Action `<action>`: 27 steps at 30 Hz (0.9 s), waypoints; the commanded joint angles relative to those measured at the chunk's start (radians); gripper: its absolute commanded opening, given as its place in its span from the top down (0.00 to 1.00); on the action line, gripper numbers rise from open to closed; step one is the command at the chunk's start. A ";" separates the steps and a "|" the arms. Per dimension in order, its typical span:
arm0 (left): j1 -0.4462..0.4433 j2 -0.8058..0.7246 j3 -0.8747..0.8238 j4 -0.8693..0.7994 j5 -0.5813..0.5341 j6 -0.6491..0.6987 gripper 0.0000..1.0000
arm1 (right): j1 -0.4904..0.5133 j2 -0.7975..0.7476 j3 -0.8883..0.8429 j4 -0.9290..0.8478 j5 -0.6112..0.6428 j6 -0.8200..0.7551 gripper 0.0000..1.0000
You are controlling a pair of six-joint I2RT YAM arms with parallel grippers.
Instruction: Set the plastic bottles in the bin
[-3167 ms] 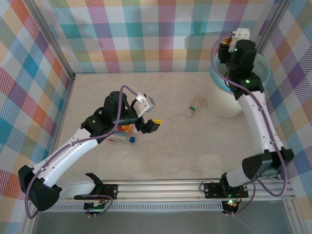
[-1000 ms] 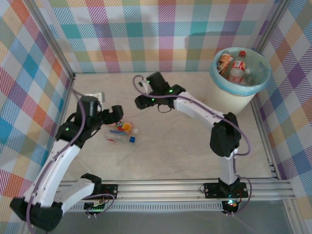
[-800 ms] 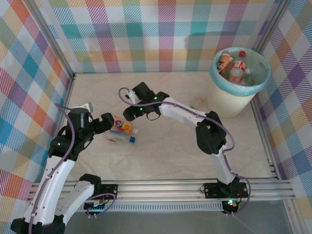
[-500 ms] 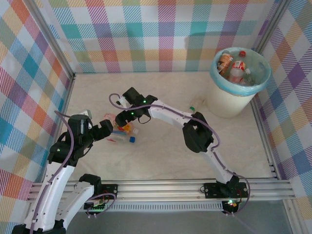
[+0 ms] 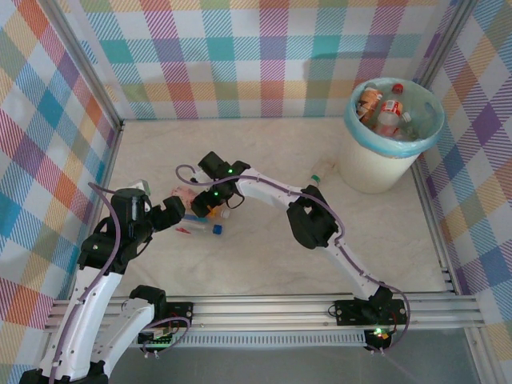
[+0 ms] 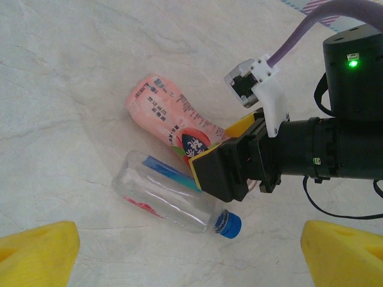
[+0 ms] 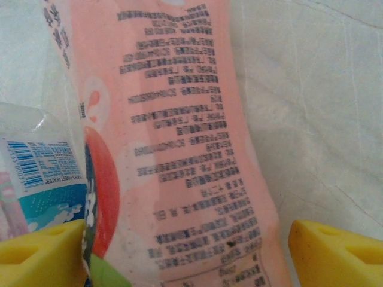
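Two plastic bottles lie side by side on the table. The pink-labelled bottle [image 6: 163, 113] [image 7: 179, 143] [image 5: 184, 195] has its neck end between the fingers of my right gripper [image 7: 187, 254] [image 5: 203, 202] [image 6: 230, 152], which is open and straddles it, pads just clear of its sides. Beside it is a clear bottle [image 6: 164, 197] [image 5: 197, 217] with a blue cap [image 6: 228, 224]. My left gripper [image 6: 190, 263] [image 5: 174, 211] hovers open just left of both, holding nothing. The cream bin [image 5: 376, 172] with its blue-green liner stands at the far right, several bottles [image 5: 382, 108] inside.
A small clear bottle with a green label [image 5: 314, 178] lies left of the bin, partly hidden by my right arm [image 5: 308, 216], which stretches across the middle of the table. Checked walls enclose the table on three sides.
My right arm swung from over the bin across to the left and came down over the pink bottle. My left arm pulled back to the left and lower.
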 commanded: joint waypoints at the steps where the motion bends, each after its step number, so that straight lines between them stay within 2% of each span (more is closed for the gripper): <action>1: 0.014 -0.010 -0.005 0.007 -0.016 -0.001 0.05 | 0.008 0.007 0.040 -0.030 0.031 -0.028 0.23; 7: 0.016 -0.001 -0.005 0.031 -0.023 0.004 0.05 | 0.008 -0.053 0.023 -0.025 0.069 -0.065 0.34; 19: 0.016 0.055 0.066 0.060 -0.019 0.024 0.05 | -0.002 -0.288 -0.070 0.053 0.236 -0.130 0.36; 27: 0.016 0.149 0.259 0.079 0.039 0.102 0.08 | -0.109 -0.533 -0.132 0.051 0.453 -0.131 0.36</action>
